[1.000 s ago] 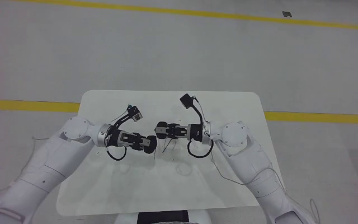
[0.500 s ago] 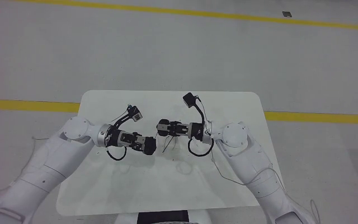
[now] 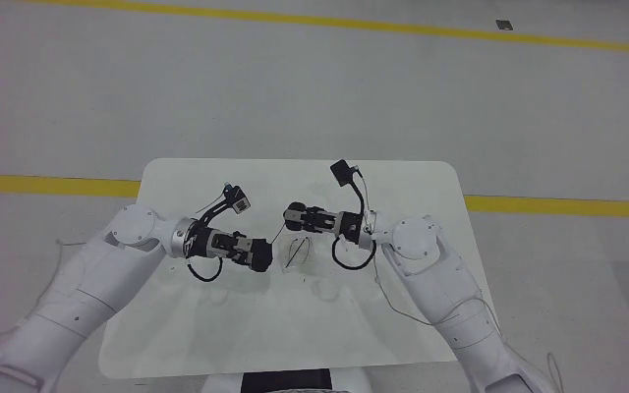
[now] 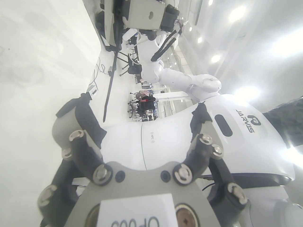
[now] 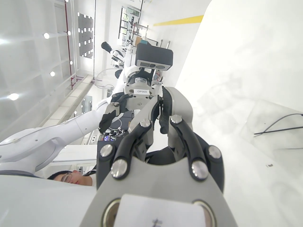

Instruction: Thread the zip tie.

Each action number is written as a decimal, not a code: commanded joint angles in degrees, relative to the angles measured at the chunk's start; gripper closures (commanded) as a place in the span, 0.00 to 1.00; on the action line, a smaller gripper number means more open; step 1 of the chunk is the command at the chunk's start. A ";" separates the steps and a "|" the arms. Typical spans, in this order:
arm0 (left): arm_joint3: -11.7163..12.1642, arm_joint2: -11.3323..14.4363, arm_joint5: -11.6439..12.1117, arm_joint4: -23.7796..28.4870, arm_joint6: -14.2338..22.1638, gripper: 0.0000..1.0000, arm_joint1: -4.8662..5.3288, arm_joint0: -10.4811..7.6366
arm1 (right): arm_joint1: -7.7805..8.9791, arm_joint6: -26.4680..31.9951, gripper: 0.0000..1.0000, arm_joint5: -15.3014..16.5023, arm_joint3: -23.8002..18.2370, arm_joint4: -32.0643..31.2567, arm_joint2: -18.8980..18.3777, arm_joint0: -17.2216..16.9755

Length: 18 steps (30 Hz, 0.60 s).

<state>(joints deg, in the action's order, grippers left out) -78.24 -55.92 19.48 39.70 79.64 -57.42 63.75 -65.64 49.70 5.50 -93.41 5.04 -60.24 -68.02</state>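
**Right gripper pinched on zip tie, left gripper open and empty**

Right gripper (image 5: pixel 159 109) has its fingers pressed together, black pads meeting at the tips. From the right wrist view the held thing is hidden between the pads. In the left wrist view a thin black strip, the zip tie (image 4: pixel 110 81), runs out from this gripper's tips and tapers to a free end in the air. That free end touches nothing.

Left gripper (image 4: pixel 137 107) has its fingers spread wide, with nothing held between them. The tie's free end shows in the gap between the left gripper's fingers, close to the table-side one.

In the top view both grippers are above the middle of the white table (image 3: pixel 393 324), pointing roughly at each other. They are near but apart. Right gripper (image 3: pixel 291 213) is a little farther from the robot's body, and left gripper (image 3: pixel 263 254) a little closer to it. The wrist cameras stick up from each forearm.

Two more thin black strands (image 5: pixel 262 131) lie flat on the table, joined or crossing at one end and splaying apart at the other. Cannot tell whether they are spare ties or wire. They lie on a see-through sheet (image 5: pixel 251 119), sheet or bag cannot tell. In the top view this patch is just beside the left gripper's tips, on the robot's side of the right gripper. Neither gripper touches it.
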 commanded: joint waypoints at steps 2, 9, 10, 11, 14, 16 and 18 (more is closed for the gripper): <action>0.00 0.00 0.00 0.00 0.00 0.00 0.00 0.00 | 0.00 0.00 1.00 0.00 0.00 0.01 0.00 0.00; -5.34 -2.62 0.00 -11.29 -8.40 0.00 0.19 1.96 | -0.04 -2.08 1.00 -1.80 -0.81 2.55 -0.85 -0.85; -6.36 -3.52 0.00 -12.87 -8.98 0.00 0.21 2.67 | -0.02 -1.93 1.00 -2.29 -0.96 3.53 -1.13 -0.94; -7.71 -4.39 0.00 -14.83 -9.37 0.00 0.22 3.24 | 0.01 -1.91 1.00 -2.73 -1.04 4.21 -1.46 -1.01; -12.02 -7.06 0.00 -21.43 -11.78 0.00 0.12 5.47 | 0.11 -1.47 1.00 -5.58 -1.26 6.32 -2.31 -1.24; -14.54 -8.95 0.00 -25.88 -13.36 0.00 0.01 6.72 | 0.16 -1.25 1.00 -8.09 -1.25 7.88 -2.76 -1.38; -16.12 -9.90 0.00 -27.86 -14.03 0.00 -0.16 7.97 | 0.17 -1.61 1.00 -9.71 -1.05 9.02 -3.12 -1.58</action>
<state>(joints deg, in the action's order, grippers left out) -93.73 -65.36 19.48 12.99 65.91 -57.50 71.10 -65.47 48.28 -3.41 -94.57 13.50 -63.23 -69.50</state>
